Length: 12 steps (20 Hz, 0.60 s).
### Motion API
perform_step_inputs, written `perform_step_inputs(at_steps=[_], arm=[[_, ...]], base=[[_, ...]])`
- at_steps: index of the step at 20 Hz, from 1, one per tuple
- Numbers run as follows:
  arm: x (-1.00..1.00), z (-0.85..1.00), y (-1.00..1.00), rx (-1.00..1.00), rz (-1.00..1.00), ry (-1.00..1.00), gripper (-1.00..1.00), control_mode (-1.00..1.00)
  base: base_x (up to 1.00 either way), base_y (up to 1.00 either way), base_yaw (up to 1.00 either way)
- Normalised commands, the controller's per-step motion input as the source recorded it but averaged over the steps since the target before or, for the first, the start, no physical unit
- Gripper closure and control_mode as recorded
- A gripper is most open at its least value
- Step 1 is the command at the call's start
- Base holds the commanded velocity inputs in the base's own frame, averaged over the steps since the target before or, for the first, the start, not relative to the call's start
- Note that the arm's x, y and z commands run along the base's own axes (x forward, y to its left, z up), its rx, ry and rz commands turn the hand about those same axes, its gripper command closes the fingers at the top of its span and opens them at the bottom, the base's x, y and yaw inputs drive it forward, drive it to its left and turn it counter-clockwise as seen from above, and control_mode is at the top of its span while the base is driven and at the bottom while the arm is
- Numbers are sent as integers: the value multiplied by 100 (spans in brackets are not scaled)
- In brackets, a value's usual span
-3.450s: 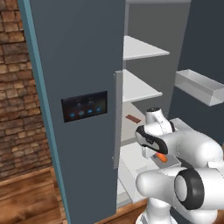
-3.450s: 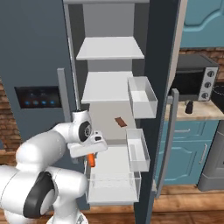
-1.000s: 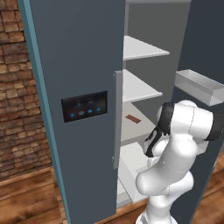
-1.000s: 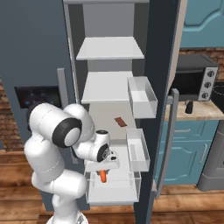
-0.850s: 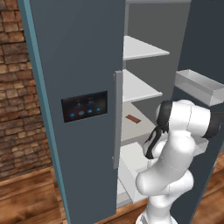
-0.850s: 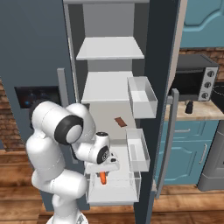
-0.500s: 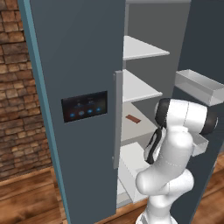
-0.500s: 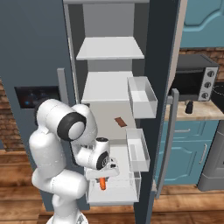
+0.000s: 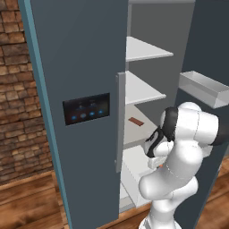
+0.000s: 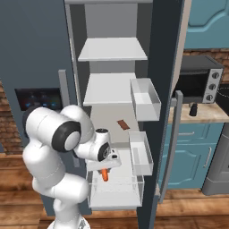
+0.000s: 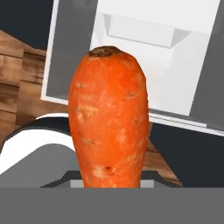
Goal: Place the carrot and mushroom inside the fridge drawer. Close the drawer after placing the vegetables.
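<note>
Now, from the left base view, the white arm bends down in front of the open fridge (image 9: pixel 80 89), hiding what it carries; a small brown item (image 9: pixel 135 121) lies on a shelf above the fridge drawer (image 9: pixel 134 179).

From the right base view, the gripper (image 10: pixel 104 172) hangs just above the fridge drawer (image 10: pixel 115 197), which stands pulled out, with the carrot (image 10: pixel 104 174) pointing down from the jaws.

From the hand view, the carrot (image 11: pixel 109 118) stands clamped in narrowly parted jaws, over the drawer's pale floor (image 11: pixel 70 74). Releasing well means lowering inside the walls first.
</note>
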Motion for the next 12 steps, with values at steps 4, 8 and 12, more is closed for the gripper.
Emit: perform_step_inputs(at_steps=[4,8,12], arm=[[52,-23,19,0,0,5,100,-100],[44,-52,7,0,0,7,100,-100],[38,-54,0,0,0,4,100,-100]], base=[[0,0,0],[0,0,0],[0,0,0]])
